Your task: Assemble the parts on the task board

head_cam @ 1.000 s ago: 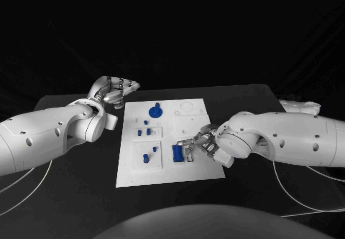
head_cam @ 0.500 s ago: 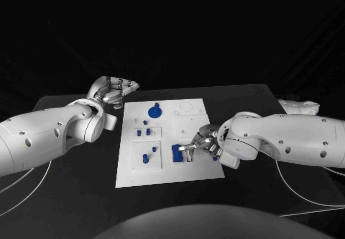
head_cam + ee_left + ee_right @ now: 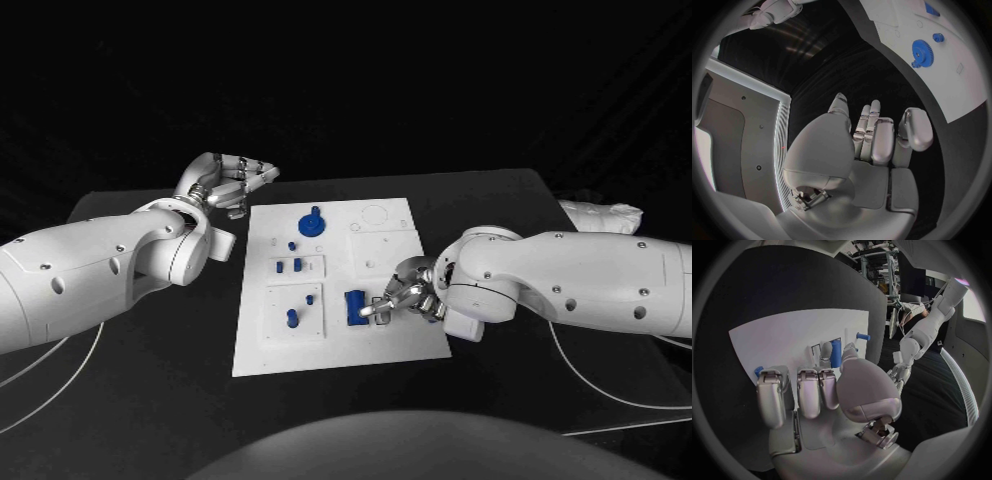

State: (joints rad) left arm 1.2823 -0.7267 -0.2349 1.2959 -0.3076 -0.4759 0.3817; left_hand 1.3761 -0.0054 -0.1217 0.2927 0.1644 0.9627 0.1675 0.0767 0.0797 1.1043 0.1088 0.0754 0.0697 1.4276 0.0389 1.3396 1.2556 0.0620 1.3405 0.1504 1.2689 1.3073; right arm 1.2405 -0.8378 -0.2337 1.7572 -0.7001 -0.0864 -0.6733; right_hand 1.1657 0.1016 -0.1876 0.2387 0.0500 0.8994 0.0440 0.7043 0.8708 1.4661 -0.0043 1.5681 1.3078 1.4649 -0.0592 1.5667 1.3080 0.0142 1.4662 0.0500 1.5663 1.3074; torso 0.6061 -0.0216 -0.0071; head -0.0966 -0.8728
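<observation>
- The right hand (image 3: 398, 298) is working with its fingers (image 3: 809, 390) curled downward over the task board (image 3: 339, 345), one fingertip reaching toward the tall blue part (image 3: 355, 307); whether anything is pinched, I cannot tell.
- Compared with a second ago, this hand has shifted slightly right, no lower, with the forearm turned and drawn back a little to the right; I judge it is drawing away from that blue part.
- The left hand (image 3: 227, 183) is hanging beside the board's far left corner, fingers bent loosely together on nothing, unchanged from the earlier pictures.
- The blue gear (image 3: 312, 221) is lying on the board's far section, the small blue pegs (image 3: 290, 265) in the middle-left panel.
- The right wrist view is showing the fingertip just beside the blue part (image 3: 836, 353), which the head view is also showing plainly.
- The left wrist view is showing the gear (image 3: 922, 49) well apart from that idle hand (image 3: 873, 145).
</observation>
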